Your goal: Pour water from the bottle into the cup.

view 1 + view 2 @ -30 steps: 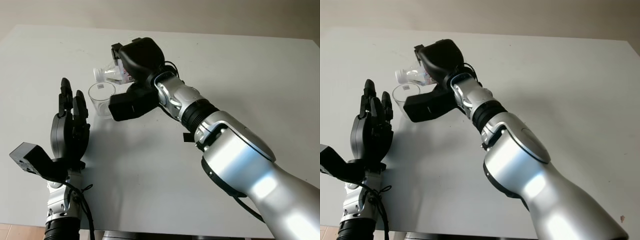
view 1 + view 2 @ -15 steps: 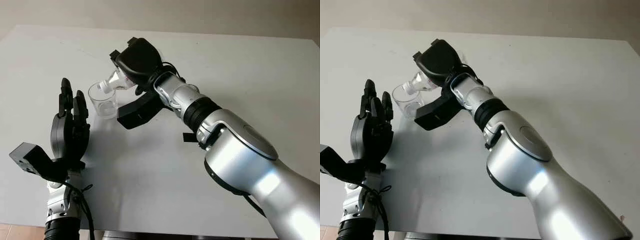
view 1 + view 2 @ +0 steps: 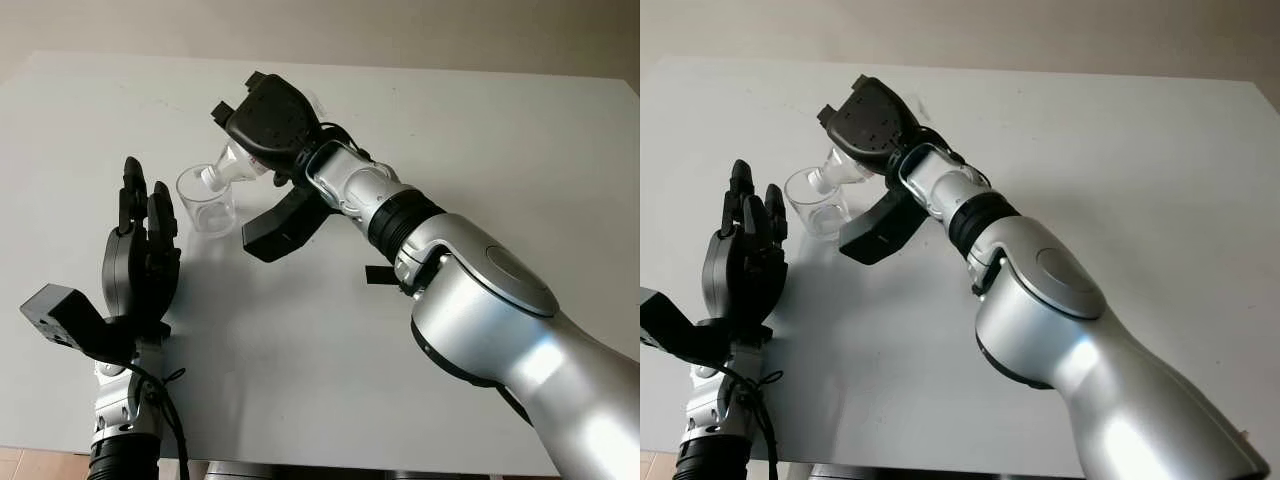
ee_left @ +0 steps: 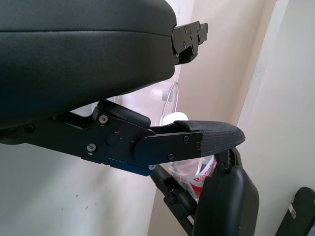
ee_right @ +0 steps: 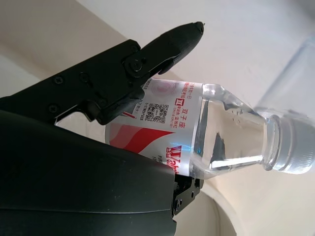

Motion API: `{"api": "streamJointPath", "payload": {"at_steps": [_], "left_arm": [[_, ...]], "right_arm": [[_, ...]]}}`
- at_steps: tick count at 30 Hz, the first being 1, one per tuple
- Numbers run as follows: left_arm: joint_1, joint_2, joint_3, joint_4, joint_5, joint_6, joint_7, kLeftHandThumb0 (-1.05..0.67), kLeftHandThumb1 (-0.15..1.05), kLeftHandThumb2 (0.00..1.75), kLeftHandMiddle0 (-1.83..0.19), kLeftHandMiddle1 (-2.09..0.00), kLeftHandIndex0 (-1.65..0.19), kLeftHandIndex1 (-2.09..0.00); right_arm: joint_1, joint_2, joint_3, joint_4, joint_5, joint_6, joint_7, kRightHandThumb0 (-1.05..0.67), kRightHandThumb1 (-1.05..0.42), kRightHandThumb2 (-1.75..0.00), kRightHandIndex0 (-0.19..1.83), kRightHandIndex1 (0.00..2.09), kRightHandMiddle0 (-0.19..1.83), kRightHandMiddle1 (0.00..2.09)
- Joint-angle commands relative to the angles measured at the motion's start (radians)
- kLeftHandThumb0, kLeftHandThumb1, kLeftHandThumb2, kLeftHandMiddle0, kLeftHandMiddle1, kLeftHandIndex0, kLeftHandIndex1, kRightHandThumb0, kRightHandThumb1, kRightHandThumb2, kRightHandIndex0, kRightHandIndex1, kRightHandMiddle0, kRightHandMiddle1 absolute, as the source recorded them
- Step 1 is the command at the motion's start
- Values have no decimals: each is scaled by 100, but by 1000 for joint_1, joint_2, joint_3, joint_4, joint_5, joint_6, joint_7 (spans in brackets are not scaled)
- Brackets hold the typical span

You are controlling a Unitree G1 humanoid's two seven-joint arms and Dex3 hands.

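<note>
A clear plastic cup (image 3: 207, 201) stands on the white table (image 3: 500, 150), left of the middle. My right hand (image 3: 262, 148) is shut on a small clear water bottle (image 3: 229, 168) with a red and white label (image 5: 162, 125). The bottle is tilted neck-down, and its white cap (image 5: 295, 152) sits at the cup's rim. The cap is on the neck. Water fills the bottle's shoulder. My left hand (image 3: 143, 205) is open and stands upright just in front of and left of the cup, apart from it. In the left wrist view the cup (image 4: 170, 101) and the bottle (image 4: 197, 177) appear beyond that hand's finger.
My right forearm (image 3: 400, 215) reaches across the middle of the table from the bottom right. The black wrist camera block (image 3: 285, 222) hangs just right of the cup. Bare table top lies to the right and behind.
My right hand has rolled the bottle from nearly level to neck-down, bringing its cap to the cup's rim. The wrist camera block swung to the right. The left hand stayed still.
</note>
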Motion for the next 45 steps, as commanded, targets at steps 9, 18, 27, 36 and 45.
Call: {"api": "streamJointPath", "payload": {"at_steps": [9,18,27,36,45], "left_arm": [[33,-20,4,32,-3,-2,7,-77,105,49,18,-5,19,-2],[38,-12,9,40,-13,2,-10,-77,105,49,17,-5,18,-3],[36,-5,9,43,-13,8,-14,-75,105,49,16,-6,17,-4],[23,-4,5,59,-11,18,-19,-72,105,53,16,-5,18,-4],[28,4,3,42,-6,21,-17,-79,105,47,17,-5,19,-3]], "right_arm": [[45,11,-277,-19,296,-81,11,-29,-95,-6,71,209,38,136],[69,0,-485,-31,500,-141,29,-16,-105,-14,88,209,37,209],[98,-4,-913,-77,962,-146,313,-23,-95,-39,150,209,157,209],[234,-68,-1141,-272,1268,-17,606,-20,-86,-59,144,209,146,209],[565,-160,-1122,-749,1336,178,773,-17,-105,-32,126,209,103,209]]}}
